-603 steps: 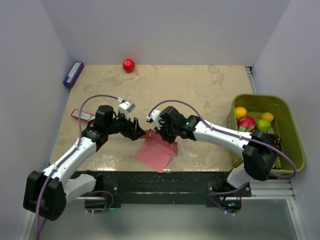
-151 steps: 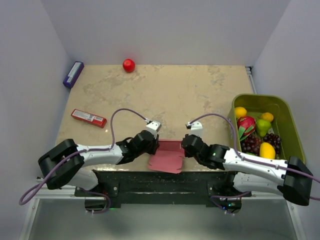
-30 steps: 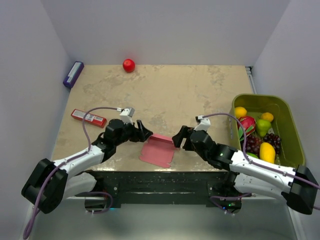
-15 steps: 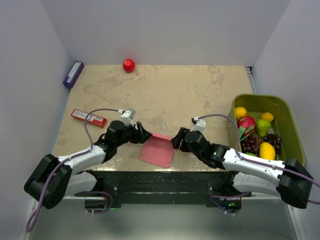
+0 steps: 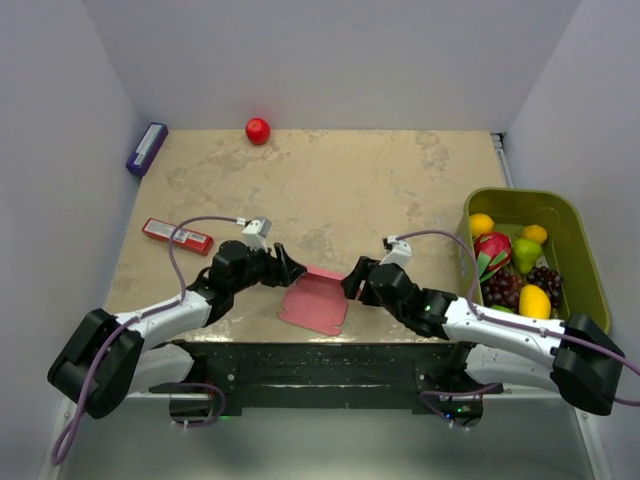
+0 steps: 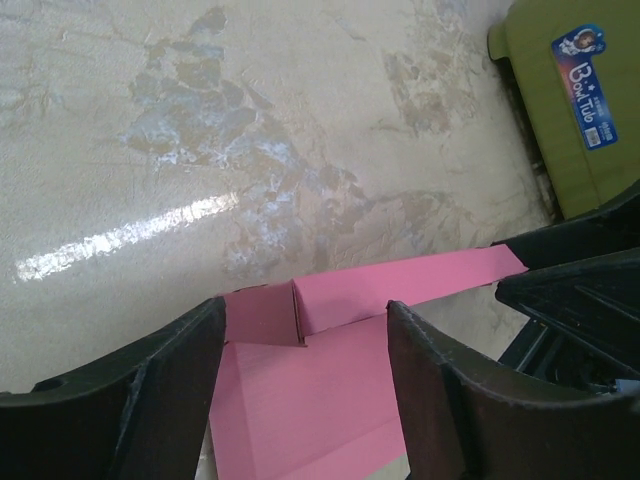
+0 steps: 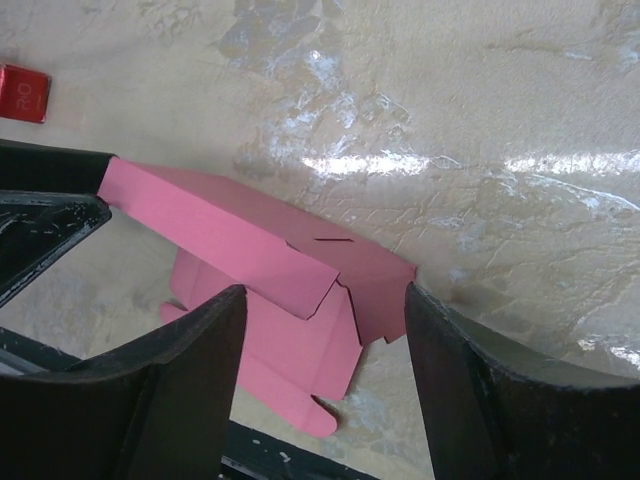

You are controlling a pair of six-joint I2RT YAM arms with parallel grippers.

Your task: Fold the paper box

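The paper box (image 5: pixel 316 300) is a pink die-cut card, partly folded, lying near the table's front edge with its far flap raised. My left gripper (image 5: pixel 290 268) is at its far left corner and stands open; in the left wrist view the paper box (image 6: pixel 330 380) lies between the spread fingers (image 6: pixel 170 390). My right gripper (image 5: pixel 351 281) is at the far right corner, also open. In the right wrist view the paper box (image 7: pixel 290 270) shows a folded-over flap and a slit, and the right finger (image 7: pixel 480 380) tip is close to its corner.
A green bin (image 5: pixel 517 197) of fruit stands at the right. A red bar packet (image 5: pixel 177 235) lies left of my left arm, a purple box (image 5: pixel 146 148) at the far left, a red ball (image 5: pixel 258 130) at the back. The table's front edge runs just below the card.
My right gripper has moved slightly right and is at the box's right end. My left gripper has edged slightly right toward the left corner. The box has turned and shifted slightly.
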